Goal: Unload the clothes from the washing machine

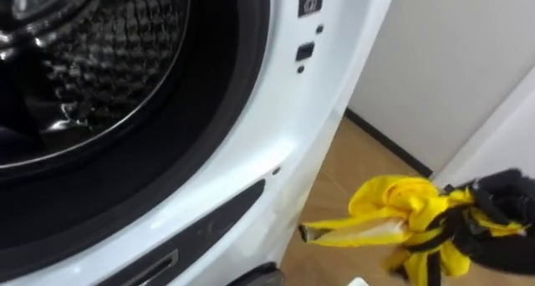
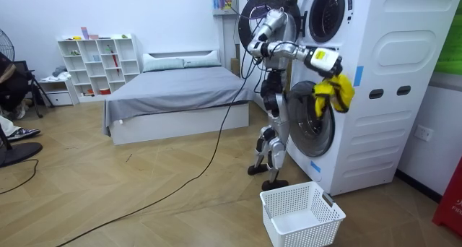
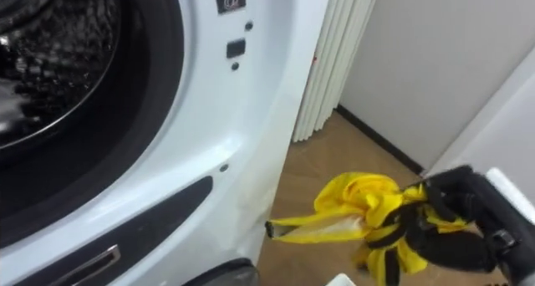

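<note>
The right hand [image 1: 500,217] comes in from the lower right of the eye views, its black fingers [image 3: 435,236] curled tight round a bunched yellow garment [image 1: 399,204], which is out of the washing machine [image 1: 280,110] and held in the air over the wooden floor [image 1: 355,165]. Most of the cloth bulges just beyond the fingers, toward the machine. A flat strip pokes out furthest from them, and short folds hang below the grip. The machine's white front panel stands apart from the cloth, on the far side of it from the fingers. Further that way lies the dark door opening with the steel drum [image 1: 92,60] inside. In the room view the robot stands upright at the machine's door, and a white mesh basket [image 2: 289,222] sits on the floor well below the held garment.
</note>
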`<state>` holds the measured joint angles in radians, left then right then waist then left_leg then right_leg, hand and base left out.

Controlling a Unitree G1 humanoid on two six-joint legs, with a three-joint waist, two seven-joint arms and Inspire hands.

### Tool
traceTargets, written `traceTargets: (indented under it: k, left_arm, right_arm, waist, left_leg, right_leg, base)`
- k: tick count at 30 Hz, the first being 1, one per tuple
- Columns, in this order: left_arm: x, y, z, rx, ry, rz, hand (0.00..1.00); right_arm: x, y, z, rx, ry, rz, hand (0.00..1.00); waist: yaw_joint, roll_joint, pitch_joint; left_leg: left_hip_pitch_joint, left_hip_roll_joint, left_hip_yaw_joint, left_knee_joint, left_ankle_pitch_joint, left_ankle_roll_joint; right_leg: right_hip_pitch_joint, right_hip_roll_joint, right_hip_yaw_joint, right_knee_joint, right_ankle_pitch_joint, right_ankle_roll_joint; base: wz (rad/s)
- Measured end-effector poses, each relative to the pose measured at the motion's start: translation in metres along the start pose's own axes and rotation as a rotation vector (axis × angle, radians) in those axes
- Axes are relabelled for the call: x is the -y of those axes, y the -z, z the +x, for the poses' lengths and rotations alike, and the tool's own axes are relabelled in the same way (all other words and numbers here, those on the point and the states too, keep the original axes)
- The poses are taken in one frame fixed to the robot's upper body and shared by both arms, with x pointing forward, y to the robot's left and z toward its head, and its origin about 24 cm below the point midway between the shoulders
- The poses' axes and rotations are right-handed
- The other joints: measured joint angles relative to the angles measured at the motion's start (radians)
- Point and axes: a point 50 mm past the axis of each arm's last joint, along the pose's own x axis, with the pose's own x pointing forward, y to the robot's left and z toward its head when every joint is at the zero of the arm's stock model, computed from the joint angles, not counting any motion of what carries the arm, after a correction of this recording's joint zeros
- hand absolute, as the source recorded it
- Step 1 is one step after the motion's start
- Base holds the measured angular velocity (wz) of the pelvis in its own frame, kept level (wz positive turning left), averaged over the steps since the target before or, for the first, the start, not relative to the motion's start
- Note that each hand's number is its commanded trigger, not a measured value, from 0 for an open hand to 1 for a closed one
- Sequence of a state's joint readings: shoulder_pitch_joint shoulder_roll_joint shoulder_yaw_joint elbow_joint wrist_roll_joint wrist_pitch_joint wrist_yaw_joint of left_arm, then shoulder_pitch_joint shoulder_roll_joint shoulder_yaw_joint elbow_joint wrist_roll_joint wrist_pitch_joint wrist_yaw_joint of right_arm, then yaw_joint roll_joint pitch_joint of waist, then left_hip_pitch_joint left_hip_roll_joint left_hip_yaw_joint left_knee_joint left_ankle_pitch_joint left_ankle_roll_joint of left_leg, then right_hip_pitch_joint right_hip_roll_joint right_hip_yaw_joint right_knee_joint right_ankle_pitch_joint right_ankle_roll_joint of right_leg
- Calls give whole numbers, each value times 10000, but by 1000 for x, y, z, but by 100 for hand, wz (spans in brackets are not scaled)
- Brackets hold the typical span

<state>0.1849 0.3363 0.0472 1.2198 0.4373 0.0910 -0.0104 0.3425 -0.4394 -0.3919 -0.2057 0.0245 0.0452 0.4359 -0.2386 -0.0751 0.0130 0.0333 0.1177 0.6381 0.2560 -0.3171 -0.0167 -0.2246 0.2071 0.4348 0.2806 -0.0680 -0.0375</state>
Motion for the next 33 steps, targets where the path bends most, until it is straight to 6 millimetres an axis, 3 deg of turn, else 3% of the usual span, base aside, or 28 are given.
traceTargets:
  k: [2,4,6,8,10,18,22,33]
  left_arm:
    - [-3,-6,0,81,-76,256,0]
    - [-4,-14,1,234,-58,393,0]
    - [-4,-19,1,367,-37,417,0]
    - [-4,-24,1,480,-37,399,0]
    - [-5,-25,1,490,-70,428,0]
    - [-3,-34,1,831,-44,523,0]
    - [1,-41,1,1103,-127,366,0]
    - [1,-73,-2,1868,-200,-358,0]
  right_arm:
    - [-7,24,5,-1087,-315,462,100]
    - [-13,31,9,-1533,-570,399,100]
    - [-16,28,14,-1437,-765,243,100]
    - [-17,22,22,-1162,-843,170,100]
    - [-18,28,25,-1340,-911,263,100]
    - [-36,67,36,-3218,-1495,88,100]
    - [-35,78,34,-3682,-948,-153,100]
    - [-34,101,41,-4702,6,-1235,100]
  waist:
    - [56,47,28]
    - [213,144,49]
    - [405,282,22]
    - [512,484,37]
    - [521,592,52]
    - [537,854,-38]
    - [522,1126,-79]
    - [503,1377,-41]
  left_leg:
    - [-327,52,-116,251,-111,55]
    - [-561,41,-65,335,-145,77]
    - [-814,-23,-114,372,-163,112]
    - [-1141,-99,-474,532,-172,133]
    - [-1272,-97,-656,627,-171,135]
    - [-1817,-126,-695,852,-159,183]
    - [-2297,-179,-729,906,-118,247]
    - [-3223,-573,-1116,805,132,522]
  right_leg:
    - [-304,-37,-99,137,-1,4]
    - [-615,6,-294,279,-1,5]
    - [-892,-114,-627,351,5,-8]
    - [-1230,-162,-786,490,15,-25]
    - [-1297,-170,-842,515,13,-28]
    - [-1972,-176,-863,962,-77,-78]
    - [-2463,-217,-892,1039,-11,-65]
    - [-3420,-610,-1153,1367,-52,92]
  base:
    - [0]
    - [-16]
    - [-31]
    - [-17]
    - [11]
    - [2]
    - [0]
    - [13]
